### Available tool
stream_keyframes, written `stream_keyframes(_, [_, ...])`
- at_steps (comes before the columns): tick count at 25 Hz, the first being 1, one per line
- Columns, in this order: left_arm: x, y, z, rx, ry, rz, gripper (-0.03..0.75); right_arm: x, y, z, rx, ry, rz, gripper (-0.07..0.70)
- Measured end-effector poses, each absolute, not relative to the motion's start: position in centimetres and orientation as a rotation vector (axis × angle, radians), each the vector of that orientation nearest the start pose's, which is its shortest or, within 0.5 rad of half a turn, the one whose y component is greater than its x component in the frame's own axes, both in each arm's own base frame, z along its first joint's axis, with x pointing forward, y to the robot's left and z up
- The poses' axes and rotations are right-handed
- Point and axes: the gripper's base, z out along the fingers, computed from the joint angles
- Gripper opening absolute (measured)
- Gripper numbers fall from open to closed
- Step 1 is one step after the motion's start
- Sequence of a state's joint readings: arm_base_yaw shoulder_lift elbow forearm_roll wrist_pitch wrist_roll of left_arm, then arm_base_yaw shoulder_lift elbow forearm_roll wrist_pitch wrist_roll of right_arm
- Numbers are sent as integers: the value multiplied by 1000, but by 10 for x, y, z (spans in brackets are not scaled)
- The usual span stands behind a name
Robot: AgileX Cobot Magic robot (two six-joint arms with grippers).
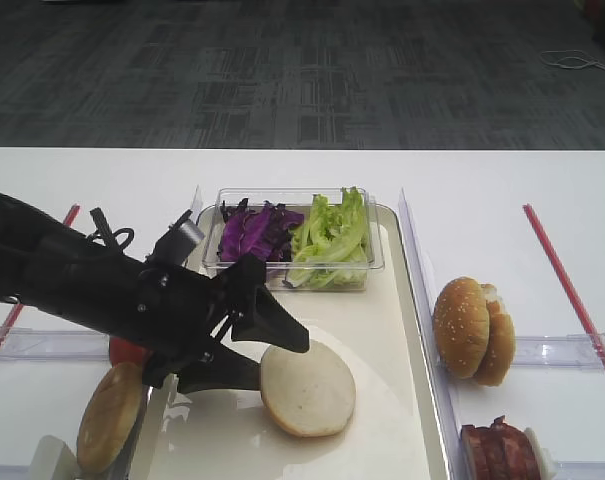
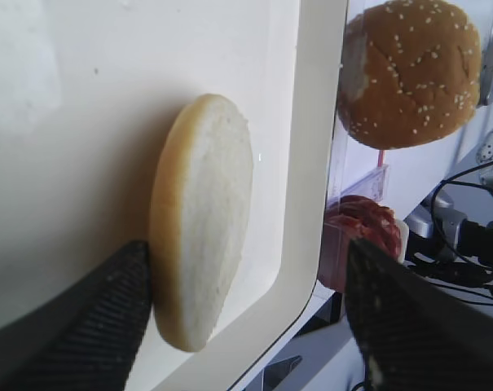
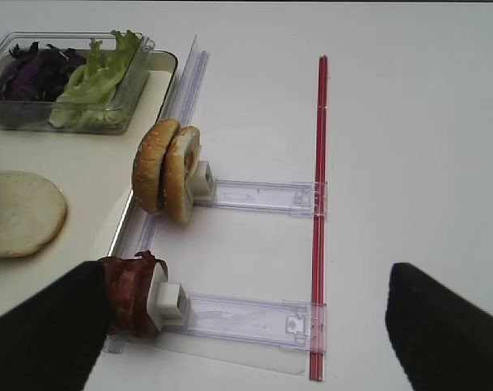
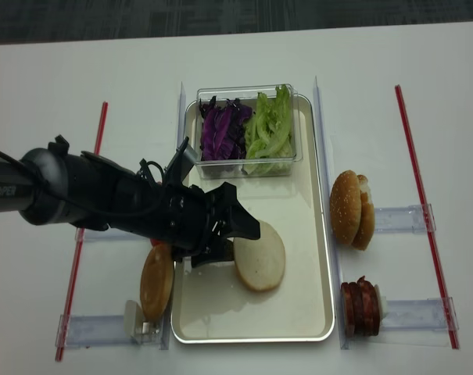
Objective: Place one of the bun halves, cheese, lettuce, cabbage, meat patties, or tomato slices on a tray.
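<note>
Nearest the front edge of the worktop (image 4: 424, 101), we find the plain bun half (image 4: 259, 255) lying cut face up on the bare floor of the tray (image 4: 299, 312), roughly midway along the tray and near the middle of its width. The left end effector (image 4: 230, 234) stands with its fingers apart on either side of the bun's left edge; one finger touches or nearly touches the crust, the other stands clear, so we judge the bun released or about to be released rather than clamped. Flat placement, cut face upward, suits stacking further ingredients on it. A second plain bun half (image 4: 156, 281) stands on edge in a clear holder just outside the tray's left rim. To the right of the tray, the meat patties (image 4: 360, 308) stand upright in a clear rack near the front edge, and sesame-seeded bun halves (image 4: 353, 209) stand upright in a second rack behind them; we judge that upright storage presents their edges for a side grasp. The right end effector (image 3: 246, 326) hovers with its fingers wide apart and nothing between them, off to the right of the racks. At the far end of the tray, a clear plastic box (image 4: 287, 168) holds the cabbage (image 4: 219, 129) beside the lettuce (image 4: 269, 125). The worktop is white, with red strips. Beyond its far edge lies dark grey carpet.
</note>
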State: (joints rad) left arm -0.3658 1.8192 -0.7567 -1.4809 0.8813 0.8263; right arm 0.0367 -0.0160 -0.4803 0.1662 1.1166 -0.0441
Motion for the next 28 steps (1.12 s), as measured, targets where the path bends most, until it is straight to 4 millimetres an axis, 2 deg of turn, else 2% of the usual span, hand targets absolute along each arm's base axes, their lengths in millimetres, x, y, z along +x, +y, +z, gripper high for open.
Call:
stream_keyframes(21, [231,-157,172,89,2905,-1267,505,-9,13,268,-96,2096,197,674])
stream_keyframes(28, [225,-152,187,121,2892,-1220,505,-9,13,268,-97,2096,197,674])
